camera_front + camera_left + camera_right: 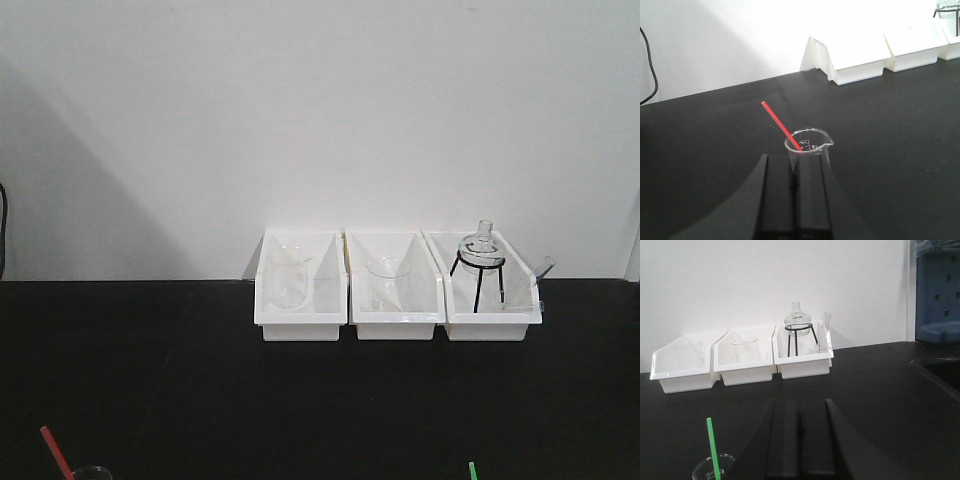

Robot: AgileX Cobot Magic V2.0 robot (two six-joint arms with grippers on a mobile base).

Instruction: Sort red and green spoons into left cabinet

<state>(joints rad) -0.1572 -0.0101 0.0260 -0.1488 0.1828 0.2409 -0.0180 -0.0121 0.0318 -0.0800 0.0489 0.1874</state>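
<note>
Three bins [395, 318] line the table's [150, 380] back edge; near its front edge, the left beaker [808, 145] holds one spoon [782, 125], the right beaker [712, 467] another spoon [713, 445].

Black tabletop [150, 380]: wide bare stretch mid-bench, open passage. Rear blocked by three white plastic bins [395, 290] side by side at the wall. Near edge: clear glass beaker [807, 145] with slanting red stick spoon [782, 125]; second beaker [712, 469] with near-upright green stick spoon [713, 445].

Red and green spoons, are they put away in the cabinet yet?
Not yet. Nothing looks done: the red spoon stands in a glass beaker just ahead of the left gripper, and the green spoon stands in a second beaker by the right gripper. Both grippers look shut and hold nothing. Left to do: carry both spoons to the cabinet, which no view shows.
</note>
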